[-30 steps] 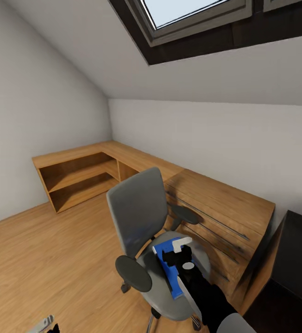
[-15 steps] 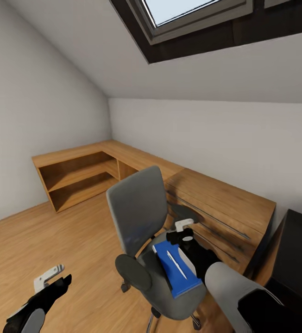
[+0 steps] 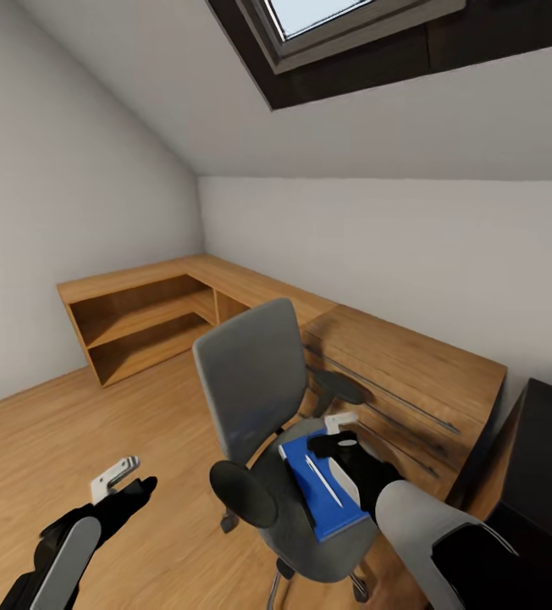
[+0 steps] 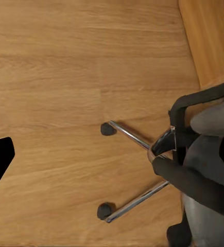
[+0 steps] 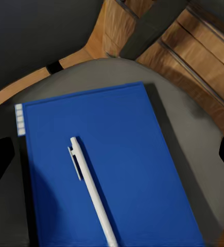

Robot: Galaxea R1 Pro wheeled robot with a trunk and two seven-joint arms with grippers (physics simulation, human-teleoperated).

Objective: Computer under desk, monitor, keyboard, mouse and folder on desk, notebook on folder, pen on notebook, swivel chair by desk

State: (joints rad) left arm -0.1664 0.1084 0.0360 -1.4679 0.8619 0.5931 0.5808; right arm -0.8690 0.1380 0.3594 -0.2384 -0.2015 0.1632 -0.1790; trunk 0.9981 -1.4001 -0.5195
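Presently, right gripper [image 3: 341, 432], jaws apart, hovers over pen [image 5: 92, 194] on blue folder [image 5: 112, 170] at seat centre; next, probably pinch the pen; left gripper [image 3: 122, 482] empty, jaws apart

The floor [image 3: 73, 440] looks like light wood planks with a faint satin sheen, grain plain in the left wrist view. The low shelving [image 3: 140, 326] and the chest [image 3: 403, 381] look like warmer wood, matt. The swivel chair [image 3: 255, 390] has grey padding that looks like soft matt cloth, matt black armrests that look like plastic, and shiny chrome metal legs [image 4: 135, 139]. The folder [image 5: 106, 170] is smooth, bright blue and matt. The pen [image 5: 91, 193] looks like smooth white plastic. The desk [image 3: 547, 466] is flat matt black.
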